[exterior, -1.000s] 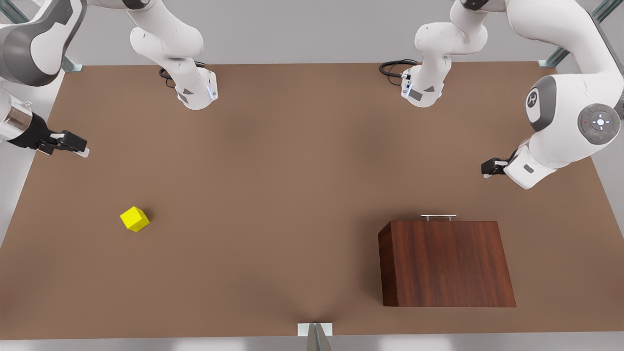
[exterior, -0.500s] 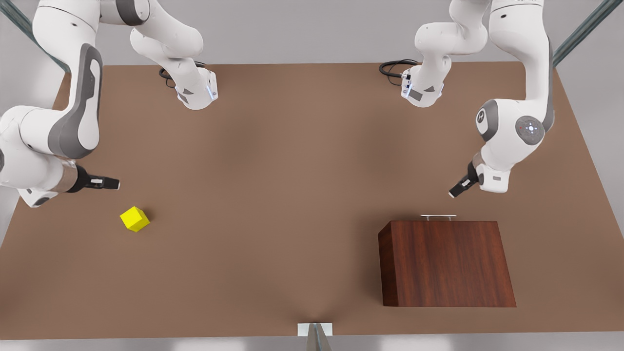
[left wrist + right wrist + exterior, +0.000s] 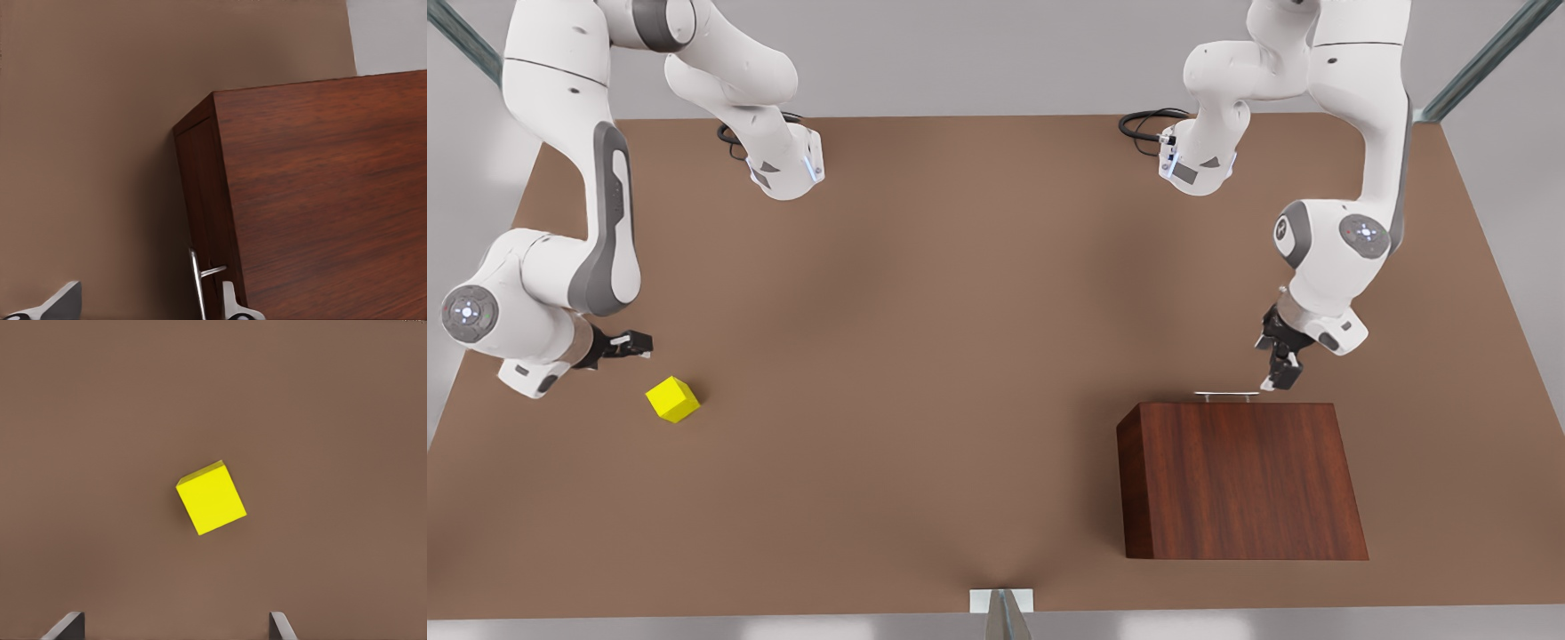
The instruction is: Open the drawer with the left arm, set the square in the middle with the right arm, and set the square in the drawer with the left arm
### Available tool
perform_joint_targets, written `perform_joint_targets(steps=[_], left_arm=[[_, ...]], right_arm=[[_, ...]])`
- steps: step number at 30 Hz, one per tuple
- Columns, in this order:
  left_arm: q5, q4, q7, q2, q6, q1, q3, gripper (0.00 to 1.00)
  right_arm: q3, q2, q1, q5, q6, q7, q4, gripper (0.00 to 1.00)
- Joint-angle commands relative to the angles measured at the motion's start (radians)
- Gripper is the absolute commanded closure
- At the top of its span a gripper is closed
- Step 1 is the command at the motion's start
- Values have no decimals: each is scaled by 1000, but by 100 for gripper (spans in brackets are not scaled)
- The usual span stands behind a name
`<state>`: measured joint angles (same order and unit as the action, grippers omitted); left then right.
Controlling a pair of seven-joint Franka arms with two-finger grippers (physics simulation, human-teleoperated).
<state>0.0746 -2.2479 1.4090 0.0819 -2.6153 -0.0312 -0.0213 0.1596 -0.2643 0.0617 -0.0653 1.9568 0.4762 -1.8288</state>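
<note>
Left gripper point(image 3: 1279, 378) at the front view's right, pointing down, hanging just beside the far end of the silver bar handle point(image 3: 1226, 394); fingers spread wide, one fingertip point(image 3: 230, 303) close against the handle in the left wrist view, the other fingertip point(image 3: 57, 303) well off to the side over bare tabletop. Nothing held. Whether the near fingertip touches the handle: cannot tell.

Drawer point(image 3: 203, 220) shut, front flush with the cabinet point(image 3: 1240, 480). Cabinet dark reddish-brown wood grain, sitting on the table point(image 3: 960, 356) toward the front view's lower right. Handle standing off the drawer front on a short post, seen edge-on in the front view as a thin silver line along the cabinet's far edge.

Right gripper point(image 3: 633, 344) at the front view's left, low over the table, near the square point(image 3: 672, 399) but apart from it. Fingers opened wide, tips at the frame edge in the right wrist view, with the square point(image 3: 211, 497) lying ahead of them on the tabletop, not between them. Nothing held.

Square: small bright yellow cube, resting flat on the brown surface, turned at an angle to the table edges, well apart from the cabinet. Middle point(image 3: 925, 356) of the table plain matte brown, between cube and cabinet.

Both arm bases bolted at the far edge of the table, cables coiled beside each.
</note>
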Motion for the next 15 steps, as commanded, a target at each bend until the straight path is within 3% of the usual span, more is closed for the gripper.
perform_joint_targets(steps=[1,4,8,10,15], left_arm=[[-1,1,567,9,-68,-3,-8,0],[-3,-1,561,22,-68,-3,-16,0],[-13,-4,443,24,-52,-3,-16,0],[-13,-4,441,29,-54,-3,-16,0],[-15,-4,441,47,-55,-18,-17,0]], right_arm=[[9,-10,0,2,136,593,-17,0],[11,-55,0,9,220,699,-18,0],[32,-62,1,143,206,693,-47,0],[34,-55,0,154,189,585,-49,0],[34,-79,0,185,189,644,-40,0]])
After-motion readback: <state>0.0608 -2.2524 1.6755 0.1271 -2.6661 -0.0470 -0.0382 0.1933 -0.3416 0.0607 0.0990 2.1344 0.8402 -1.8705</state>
